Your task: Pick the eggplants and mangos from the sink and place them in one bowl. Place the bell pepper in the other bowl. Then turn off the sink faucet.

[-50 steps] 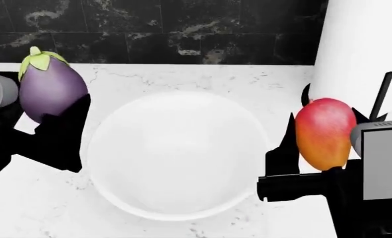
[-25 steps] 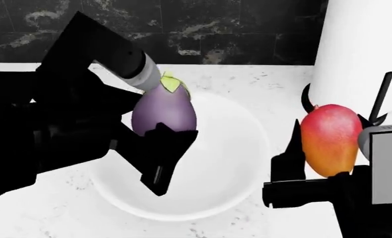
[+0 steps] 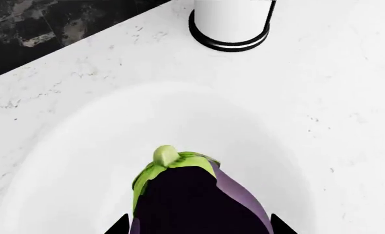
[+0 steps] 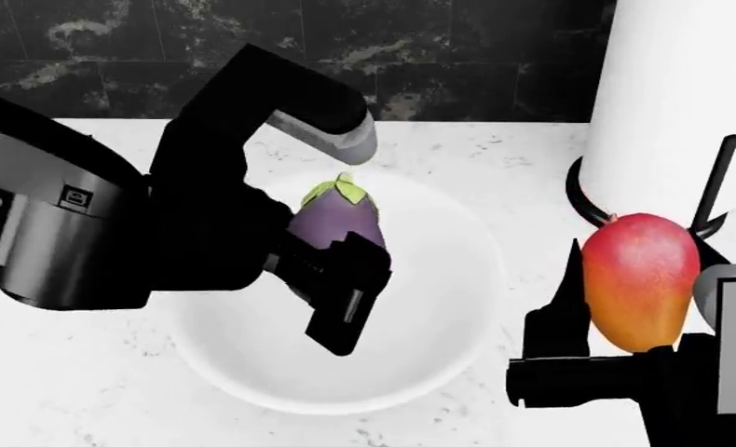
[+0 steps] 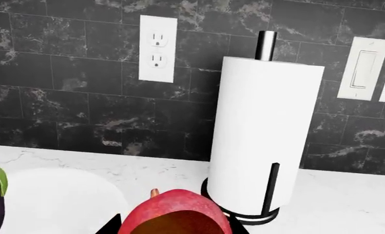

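Overhead: left fingers [image 4: 343, 279] clamped on eggplant [image 4: 338, 222] above bowl [image 4: 449, 307]; right fingers [image 4: 617, 349] gripping mango [image 4: 639, 279] beside it. Left wrist: eggplant [image 3: 199, 195] over bowl [image 3: 82, 161]. Right wrist: mango [image 5: 173, 214] near towel roll [image 5: 260, 131]. Possibly bouncing out if released high.

Bright even light, sharp renders, faint shadows.

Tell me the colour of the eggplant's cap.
Light green, on the eggplant; clearest in the left wrist view.
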